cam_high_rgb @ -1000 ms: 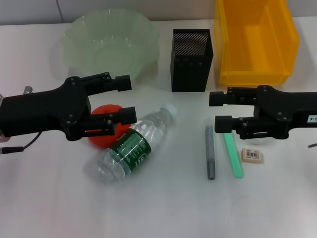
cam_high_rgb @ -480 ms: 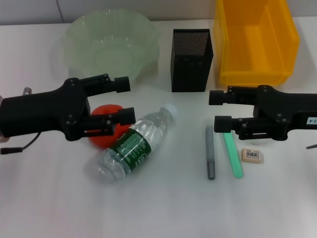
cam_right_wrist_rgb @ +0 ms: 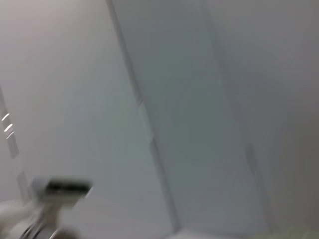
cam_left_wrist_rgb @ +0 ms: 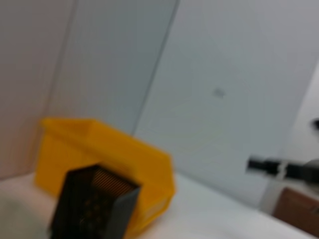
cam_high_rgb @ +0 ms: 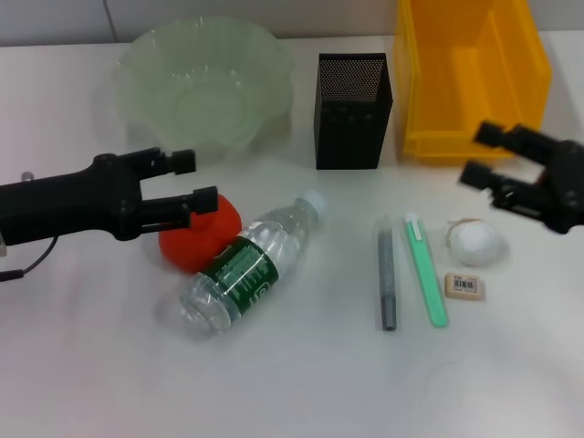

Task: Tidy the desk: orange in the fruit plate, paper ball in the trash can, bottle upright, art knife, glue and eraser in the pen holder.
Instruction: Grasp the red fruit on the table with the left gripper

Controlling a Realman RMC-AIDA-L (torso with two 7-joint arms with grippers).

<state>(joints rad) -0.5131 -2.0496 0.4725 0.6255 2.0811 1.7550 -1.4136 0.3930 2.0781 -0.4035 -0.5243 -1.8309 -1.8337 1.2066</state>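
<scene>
- Nearest the robot, the bottle [cam_high_rgb: 245, 268] lies on its side on the white table [cam_high_rgb: 301, 383], its white cap pointing away and toward the right.
- Right of it lie a grey pen-like stick [cam_high_rgb: 388, 279] and a green art knife [cam_high_rgb: 426, 271], side by side and close together, both running near to far.
- Just right of the knife's near half sits the eraser [cam_high_rgb: 464, 286], flat on the table with its barcode label up.
- A little beyond the eraser rests the paper ball [cam_high_rgb: 474, 243], near the knife's far end and free of any grip.
- The orange [cam_high_rgb: 199, 239] sits on the table touching the bottle's left side, partly hidden by the left gripper's lower finger.
- The left gripper [cam_high_rgb: 193, 181] hovers above the orange's far-left side, its two fingers spread apart and holding nothing.
- The right gripper [cam_high_rgb: 481, 153] hangs at the right edge, beyond and above the paper ball, fingers parted and empty.
- Farther back, the pen holder [cam_high_rgb: 353, 111] stands upright in the middle of the table; the left wrist view shows it in front of the yellow bin.
- The trash can [cam_high_rgb: 470, 78] stands just right of the pen holder.
- The fruit plate [cam_high_rgb: 206, 87] sits at the far left, well apart from the orange.
</scene>
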